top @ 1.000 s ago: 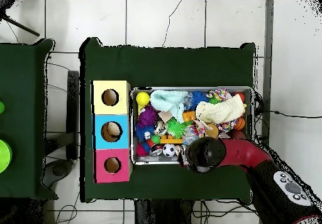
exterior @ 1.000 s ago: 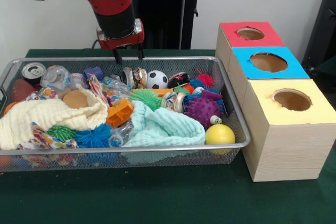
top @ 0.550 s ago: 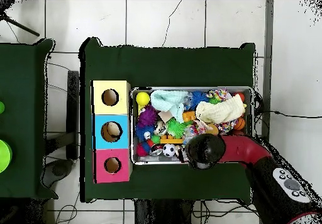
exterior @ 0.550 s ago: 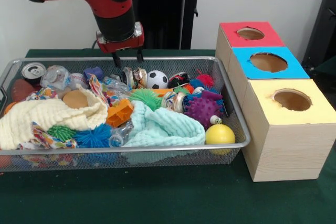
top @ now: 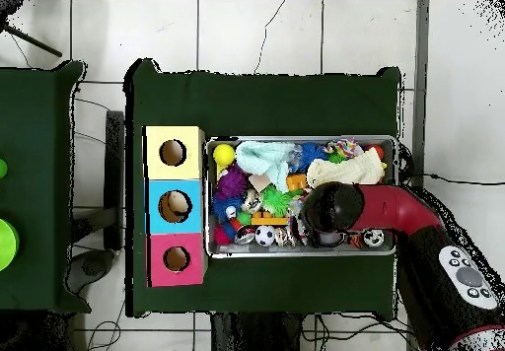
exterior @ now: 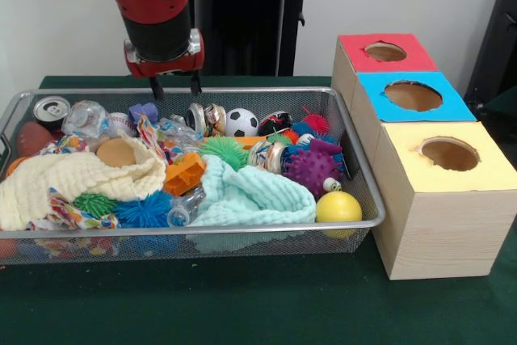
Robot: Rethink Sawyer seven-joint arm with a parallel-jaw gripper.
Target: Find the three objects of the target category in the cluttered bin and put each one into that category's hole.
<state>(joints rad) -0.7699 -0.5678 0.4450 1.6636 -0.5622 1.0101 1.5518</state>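
A wire mesh bin (exterior: 355, 159) holds a jumble of toys, crushed cans and cloths. My gripper (exterior: 175, 89) hangs open and empty just above the bin's far rim, over a purple cube (exterior: 145, 111) and beside two crushed cans (exterior: 204, 117). A soccer ball (exterior: 241, 122) lies to the right of those cans. Another can (exterior: 52, 109) stands in the far left corner. To the right of the bin stand a red box (exterior: 384, 52), a blue box (exterior: 414, 96) and a yellow box (exterior: 449, 153), each with a round hole. In the overhead view the arm (top: 332, 209) covers the gripper.
A cream cloth (exterior: 73, 175) and a mint cloth (exterior: 250, 195) cover part of the pile. A yellow ball (exterior: 338, 207), a purple spiky ball (exterior: 311, 169) and an orange block (exterior: 184, 174) lie among them. Dark green cloth (exterior: 242, 305) covers the table.
The gripper has slid left along the bin's far rim in the front view and risen slightly, staying open. The bin's contents have not moved.
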